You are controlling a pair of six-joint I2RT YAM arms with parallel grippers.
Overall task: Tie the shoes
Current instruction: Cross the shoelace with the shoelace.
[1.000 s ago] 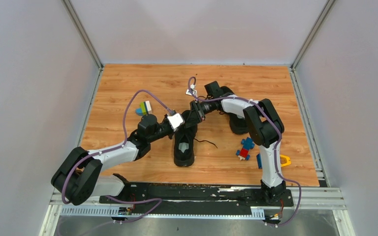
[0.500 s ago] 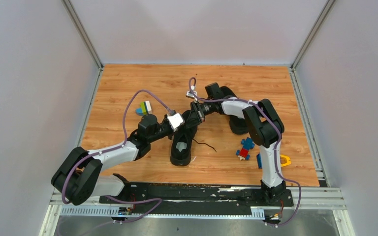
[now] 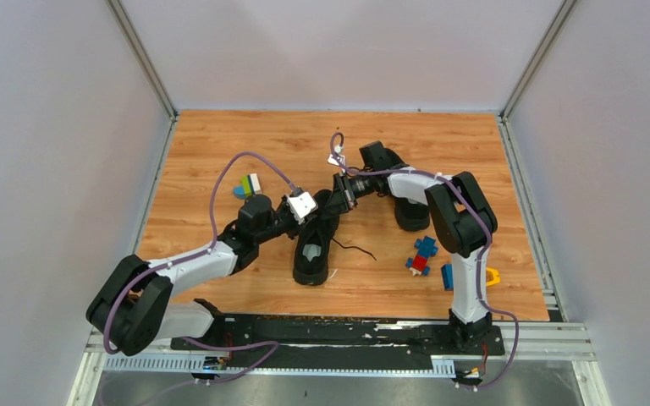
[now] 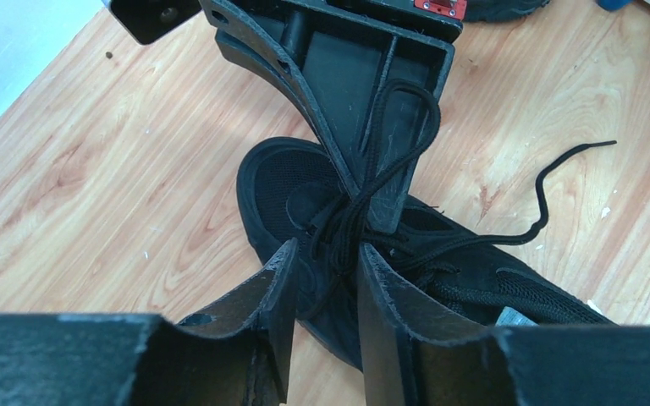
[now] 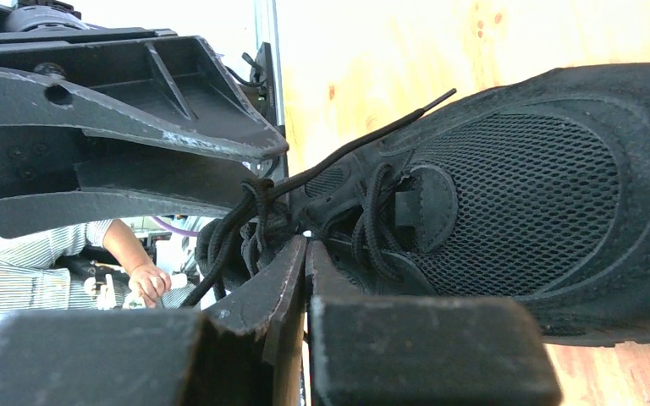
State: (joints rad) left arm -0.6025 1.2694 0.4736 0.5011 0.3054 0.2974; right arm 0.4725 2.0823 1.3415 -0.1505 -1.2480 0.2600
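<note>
Around the middle of the tabletop, over the shoe: just eased apart at the left claw, freeing the laces, and pinched shut on their loop at the right claw. Reads as a handover, knot not yet tight. Room to pull toward the left and far edges; crowded rightward by the second shoe and toy blocks.

Left arm, right arm meet above near shoe; far shoe beyond; toy blocks right.
</note>
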